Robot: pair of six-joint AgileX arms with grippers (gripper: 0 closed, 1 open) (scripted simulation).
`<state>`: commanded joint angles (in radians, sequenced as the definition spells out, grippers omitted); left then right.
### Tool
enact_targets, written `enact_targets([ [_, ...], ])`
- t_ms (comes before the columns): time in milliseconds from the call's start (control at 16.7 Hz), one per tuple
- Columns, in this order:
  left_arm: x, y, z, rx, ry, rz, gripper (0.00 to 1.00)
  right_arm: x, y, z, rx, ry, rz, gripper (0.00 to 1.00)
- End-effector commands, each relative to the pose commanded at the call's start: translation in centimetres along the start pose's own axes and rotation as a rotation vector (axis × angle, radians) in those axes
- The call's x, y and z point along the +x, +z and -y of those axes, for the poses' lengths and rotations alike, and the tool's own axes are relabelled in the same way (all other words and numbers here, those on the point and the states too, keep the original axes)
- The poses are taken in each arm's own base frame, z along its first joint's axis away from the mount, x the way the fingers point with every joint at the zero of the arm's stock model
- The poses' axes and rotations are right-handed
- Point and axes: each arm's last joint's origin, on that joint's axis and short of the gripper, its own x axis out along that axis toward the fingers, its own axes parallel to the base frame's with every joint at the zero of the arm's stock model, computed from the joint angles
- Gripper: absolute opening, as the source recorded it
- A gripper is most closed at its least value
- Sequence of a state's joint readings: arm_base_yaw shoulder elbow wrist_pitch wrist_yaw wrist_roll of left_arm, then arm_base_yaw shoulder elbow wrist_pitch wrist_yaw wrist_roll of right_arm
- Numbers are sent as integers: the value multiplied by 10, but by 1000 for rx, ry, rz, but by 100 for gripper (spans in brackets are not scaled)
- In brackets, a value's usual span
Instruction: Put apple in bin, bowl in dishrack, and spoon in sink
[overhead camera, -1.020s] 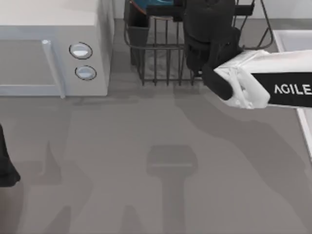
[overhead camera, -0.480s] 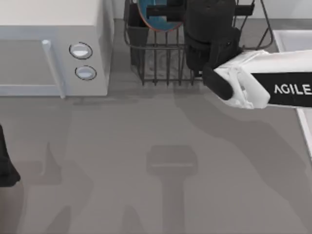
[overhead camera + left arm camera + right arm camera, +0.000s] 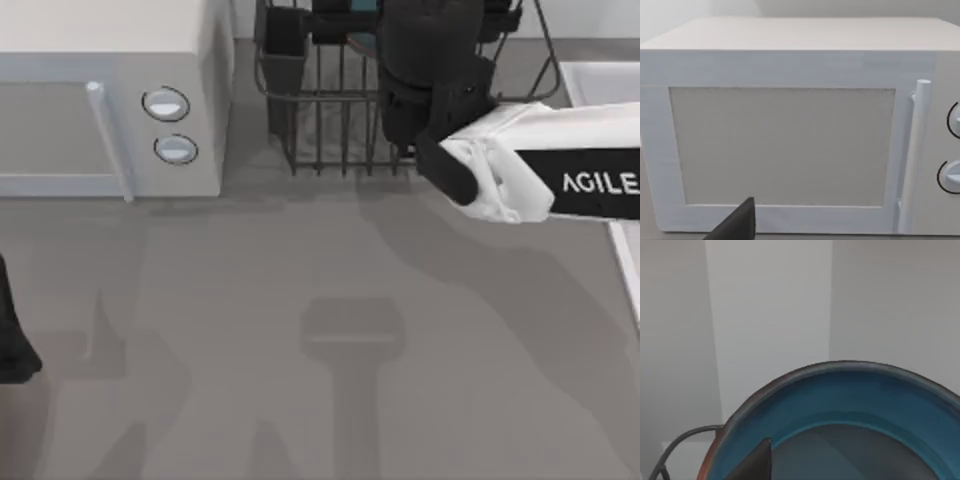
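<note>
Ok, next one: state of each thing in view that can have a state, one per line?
bowl: tilted on edge, over the dishrack, against the right gripper.
dishrack: upright at the back of the table, beside the microwave.
microwave: door shut.
left gripper: parked, facing the microwave door.

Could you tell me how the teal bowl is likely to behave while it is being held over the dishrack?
The bowl looks rigid, probably holding its shape. Its smooth glossy inside suggests it may slip. Round and deep, it would likely roll or tip among the dishrack bars.
</note>
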<state>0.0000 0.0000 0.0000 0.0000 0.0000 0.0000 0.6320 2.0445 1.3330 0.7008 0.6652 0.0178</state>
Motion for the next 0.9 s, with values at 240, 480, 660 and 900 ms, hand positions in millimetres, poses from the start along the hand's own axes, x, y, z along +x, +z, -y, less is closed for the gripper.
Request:
enact_targets([
  [240, 0, 0, 0, 0, 0, 0, 100, 0, 0, 0, 0, 0, 0, 100],
  [480, 0, 0, 0, 0, 0, 0, 100, -2, 7, 7, 5, 2, 7, 100],
  [660, 0, 0, 0, 0, 0, 0, 100, -12, 31, 39, 20, -3, 31, 100],
  [900, 0, 0, 0, 0, 0, 0, 100, -52, 74, 114, 39, -22, 76, 100],
])
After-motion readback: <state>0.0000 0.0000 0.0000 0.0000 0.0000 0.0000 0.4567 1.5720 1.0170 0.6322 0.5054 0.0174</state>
